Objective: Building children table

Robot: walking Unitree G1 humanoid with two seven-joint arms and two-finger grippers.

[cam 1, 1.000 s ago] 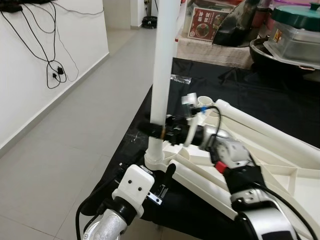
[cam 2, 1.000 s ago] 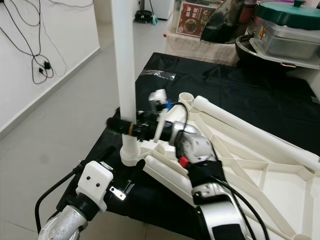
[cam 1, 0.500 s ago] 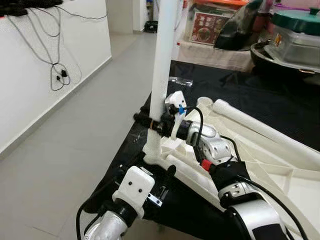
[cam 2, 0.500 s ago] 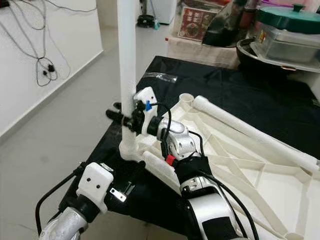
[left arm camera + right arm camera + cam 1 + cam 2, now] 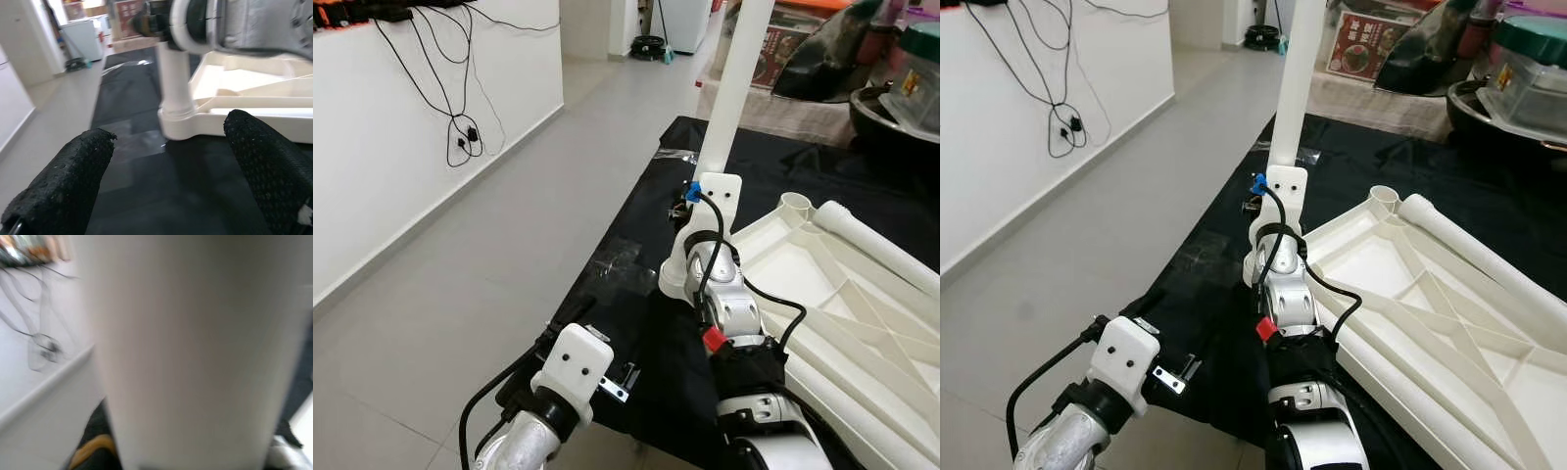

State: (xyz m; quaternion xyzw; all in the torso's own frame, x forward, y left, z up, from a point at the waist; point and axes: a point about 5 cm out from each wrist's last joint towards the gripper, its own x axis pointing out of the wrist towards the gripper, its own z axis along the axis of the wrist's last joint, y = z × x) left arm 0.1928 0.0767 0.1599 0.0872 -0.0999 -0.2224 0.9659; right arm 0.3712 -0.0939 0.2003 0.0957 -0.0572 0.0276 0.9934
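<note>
When viewed from the left eye: white table leg (image 5: 729, 88) upright in the corner socket of the upturned white table top (image 5: 822, 284), at the corner nearest the grey floor (image 5: 489, 264). Right gripper (image 5: 681, 206) low on that leg, just above the socket, closed around it. Black cloth (image 5: 626, 264) beneath the table top.

From the right eye: same leg rising from the same corner, silver right arm (image 5: 1285, 294) reaching up to it alongside the table top's edge.

From the left wrist: left gripper (image 5: 168, 132) wide open and holding nothing, fingers (image 5: 63, 181) apart over the cloth, short of the socket corner and not touching it.

From the right wrist: blurred leg pressed close against the camera, hiding that claw's own tips.
</note>
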